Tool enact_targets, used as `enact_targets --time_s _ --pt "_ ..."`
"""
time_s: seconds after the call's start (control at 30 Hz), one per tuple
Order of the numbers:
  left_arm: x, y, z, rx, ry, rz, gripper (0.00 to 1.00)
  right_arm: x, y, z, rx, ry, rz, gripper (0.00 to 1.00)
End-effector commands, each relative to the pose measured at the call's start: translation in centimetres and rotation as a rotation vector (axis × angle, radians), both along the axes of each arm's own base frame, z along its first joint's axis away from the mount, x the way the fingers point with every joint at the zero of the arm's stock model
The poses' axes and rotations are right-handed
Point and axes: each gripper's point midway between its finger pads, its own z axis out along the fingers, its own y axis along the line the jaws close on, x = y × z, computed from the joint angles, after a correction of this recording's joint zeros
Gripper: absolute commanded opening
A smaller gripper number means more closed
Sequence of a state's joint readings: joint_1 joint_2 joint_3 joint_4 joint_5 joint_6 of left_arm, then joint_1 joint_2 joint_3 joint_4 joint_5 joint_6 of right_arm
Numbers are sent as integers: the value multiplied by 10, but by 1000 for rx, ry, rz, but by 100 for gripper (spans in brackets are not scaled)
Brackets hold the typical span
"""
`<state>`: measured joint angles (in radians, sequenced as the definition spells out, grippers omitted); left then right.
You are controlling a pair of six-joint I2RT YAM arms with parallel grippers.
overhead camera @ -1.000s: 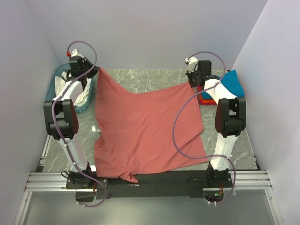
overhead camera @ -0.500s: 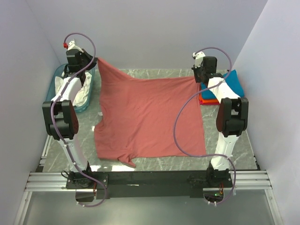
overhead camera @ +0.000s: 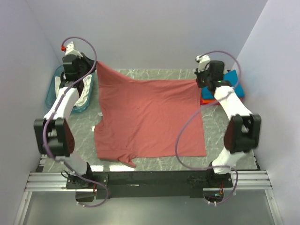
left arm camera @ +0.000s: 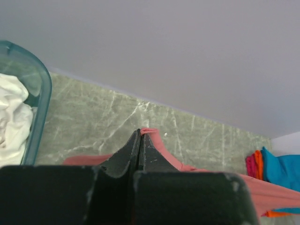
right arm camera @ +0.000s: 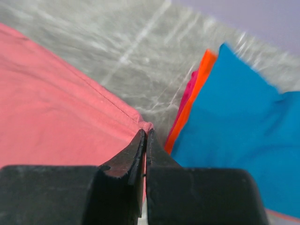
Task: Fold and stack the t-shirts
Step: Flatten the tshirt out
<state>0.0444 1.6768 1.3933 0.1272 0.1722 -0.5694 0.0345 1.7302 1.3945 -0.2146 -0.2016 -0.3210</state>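
Two grippers hold the red shirt (overhead camera: 150, 117) by its far corners. The left gripper (overhead camera: 96, 63) is clamped tight on the far-left corner, raised above the tabletop (overhead camera: 154, 75) just beside the basket (overhead camera: 50, 91). In the left wrist view a small tip of red cloth pokes out past its closed tips. The right gripper (overhead camera: 199, 80) is pinched tight on the far-right corner, lower down, and the hemmed corner shows right at its tips in the right wrist view. Between them the shirt's far edge sags, sloping down from left to right. The rest of the shirt lies spread over the middle of the tabletop, its near edge close to the arm bases, with a small flap sticking out at the near left. Just right of the right gripper sits a folded stack: a blue shirt (overhead camera: 234, 79) on top, an orange shirt (overhead camera: 208, 101) under it, and a sliver of pink cloth (right arm camera: 187, 98) at the stack's edge. White cloth (overhead camera: 83, 97) lies in the basket.
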Motion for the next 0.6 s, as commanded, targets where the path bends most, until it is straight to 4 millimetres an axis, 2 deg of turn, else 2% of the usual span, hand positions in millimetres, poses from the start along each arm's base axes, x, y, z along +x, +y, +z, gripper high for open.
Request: enact_targets --time_s 0.0,0.03,0.07,0.1,0.13,0.17,0.2,0.23,0.27,0.3,0.37,0.43,0.47,0.5,0.53,0.57 --pt "-81 3 164 42 -388 35 0 -44 10 138 30 -301 79 0" --pt "-97 5 178 40 -420 59 0 -56 11 154 29 -331 86 0" --pt "-115 5 196 40 -463 67 0 -80 11 190 28 -411 98 0" --pt "-152 6 229 34 -545 83 0 -96 12 208 27 -437 103 0" --pt "-172 9 247 30 -590 104 0 -110 11 226 22 -474 105 0" --pt "-191 10 262 24 -631 116 0 -137 9 267 15 -573 99 0" --pt "-227 11 287 17 -706 130 0 -154 8 281 12 -594 96 0" --pt "-248 12 302 12 -743 142 0 -169 7 297 9 -631 92 0" --pt "-267 15 315 6 -781 162 0 -192 5 320 7 -688 89 0" --pt "-300 14 333 -4 -847 161 0 -214 4 346 5 -732 86 0" --pt "-338 20 357 -26 -929 202 0 -254 3 387 7 -823 82 0" --pt "-381 20 381 -53 -1018 204 0 -279 2 410 18 -873 77 0" --pt "-394 18 387 -57 -1045 197 0 -301 1 429 20 -915 76 0" --pt "-410 17 399 -71 -1081 188 0 -311 2 439 26 -937 78 0" --pt "-417 16 404 -77 -1095 182 0 -318 2 446 37 -953 79 0" --pt "-422 14 407 -79 -1102 171 0 -336 1 461 40 -998 77 0"
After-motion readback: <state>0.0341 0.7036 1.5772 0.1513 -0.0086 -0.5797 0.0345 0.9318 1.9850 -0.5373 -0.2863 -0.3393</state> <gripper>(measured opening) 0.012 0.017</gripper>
